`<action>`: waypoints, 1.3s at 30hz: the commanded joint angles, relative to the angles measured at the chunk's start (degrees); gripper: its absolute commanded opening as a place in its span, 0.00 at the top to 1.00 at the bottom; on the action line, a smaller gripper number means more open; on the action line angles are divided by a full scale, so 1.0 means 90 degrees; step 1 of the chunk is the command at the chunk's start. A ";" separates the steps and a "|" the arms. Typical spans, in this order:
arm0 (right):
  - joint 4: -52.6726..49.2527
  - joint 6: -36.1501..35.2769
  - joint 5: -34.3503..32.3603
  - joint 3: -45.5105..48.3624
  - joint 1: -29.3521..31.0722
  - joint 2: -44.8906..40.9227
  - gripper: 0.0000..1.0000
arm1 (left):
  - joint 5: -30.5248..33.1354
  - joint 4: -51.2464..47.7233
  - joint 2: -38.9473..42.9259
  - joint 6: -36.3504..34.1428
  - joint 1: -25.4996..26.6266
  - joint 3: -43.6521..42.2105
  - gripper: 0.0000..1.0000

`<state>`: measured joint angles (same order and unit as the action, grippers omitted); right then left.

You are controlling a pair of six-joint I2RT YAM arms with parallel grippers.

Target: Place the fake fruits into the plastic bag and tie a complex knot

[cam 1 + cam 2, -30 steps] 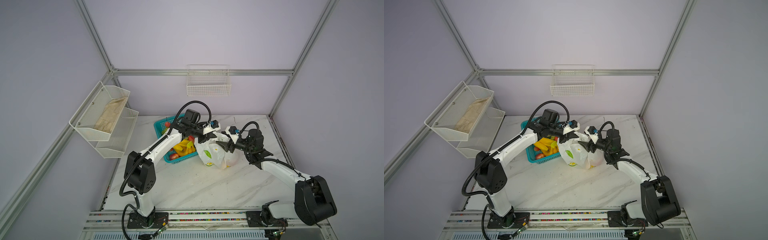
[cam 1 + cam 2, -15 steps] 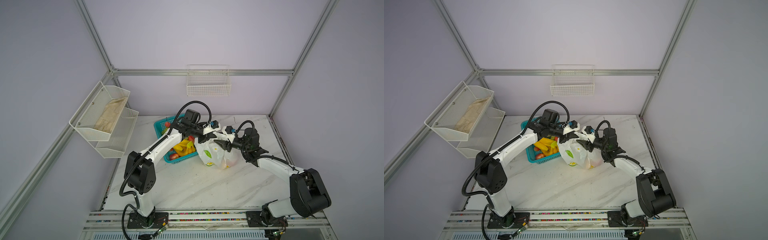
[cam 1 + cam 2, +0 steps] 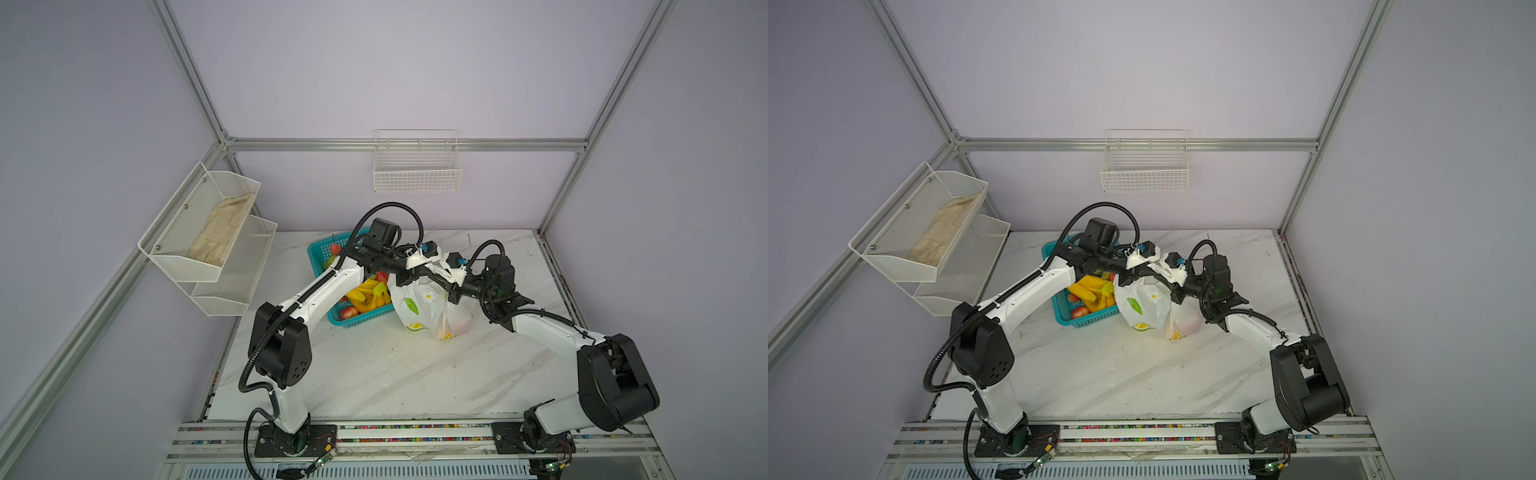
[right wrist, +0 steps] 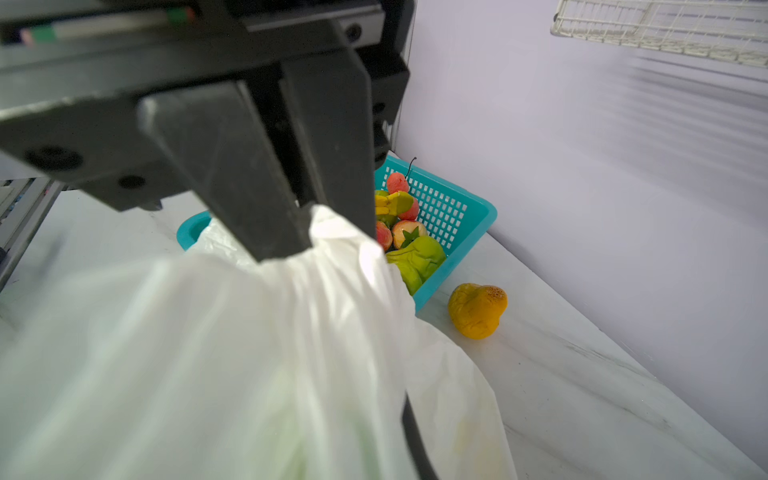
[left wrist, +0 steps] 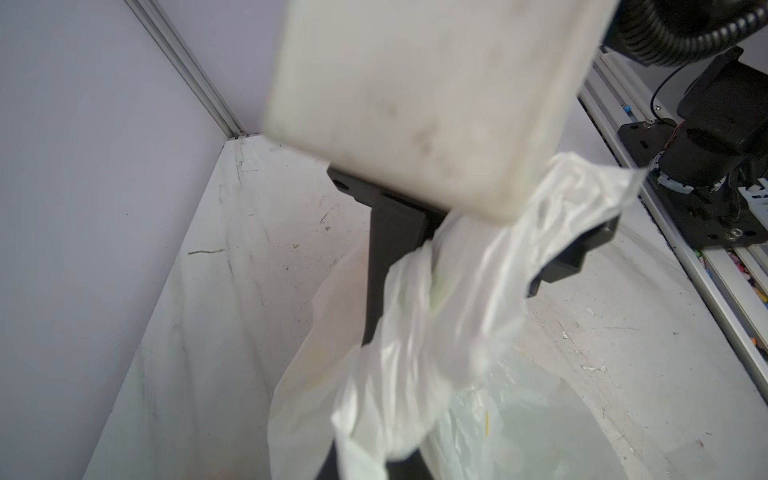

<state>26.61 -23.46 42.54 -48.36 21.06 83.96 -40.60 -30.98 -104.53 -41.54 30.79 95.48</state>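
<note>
The plastic bag [image 3: 424,309] stands upright in the rear half of the marbled desk [image 3: 374,374], midway between its side edges. Its long axis is vertical, with the gathered neck pointing up and the rounded belly resting just beside the teal lattice basket [image 3: 360,322]. Its thin, crinkly, translucent film carries a green-yellow print. The right gripper [image 4: 324,237] has its jaws pinched on the bunched neck. The left gripper [image 3: 431,272] meets the same bunch, but whether its jaws clamp it I cannot tell. Glossy bananas [image 3: 368,297] and other fruit fill the basket, and a dented yellow pear [image 4: 478,309] lies near the rear edge.
</note>
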 commanded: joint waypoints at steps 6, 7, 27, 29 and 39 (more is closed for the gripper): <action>0.0060 -0.0094 -0.0081 0.0017 -0.0005 -0.0332 1.00 | 0.0462 -0.0333 0.0583 0.0026 -0.0172 0.0324 0.67; 0.0061 -0.0061 -0.0075 0.0015 -0.0001 -0.0345 1.00 | 0.0509 -0.0396 0.0606 0.0024 -0.0206 0.0300 0.64; 0.0349 0.0494 -0.1040 0.0067 0.0000 -0.0550 1.00 | 0.0449 -0.0881 0.0335 0.0054 -0.0247 0.0575 1.00; 0.0572 0.0641 -0.1103 0.0114 -0.0006 -0.0550 1.00 | 0.0376 -0.0886 0.0326 0.0101 -0.0247 0.0578 1.00; 0.1653 0.1558 -0.1099 0.0323 0.0077 -0.0531 1.00 | 0.0124 -0.0882 0.0210 0.0211 -0.0174 0.0742 1.00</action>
<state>33.89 -12.95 33.76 -46.15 21.41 80.88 -36.86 -38.59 -102.37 -40.99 28.88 96.14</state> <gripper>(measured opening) 0.050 0.048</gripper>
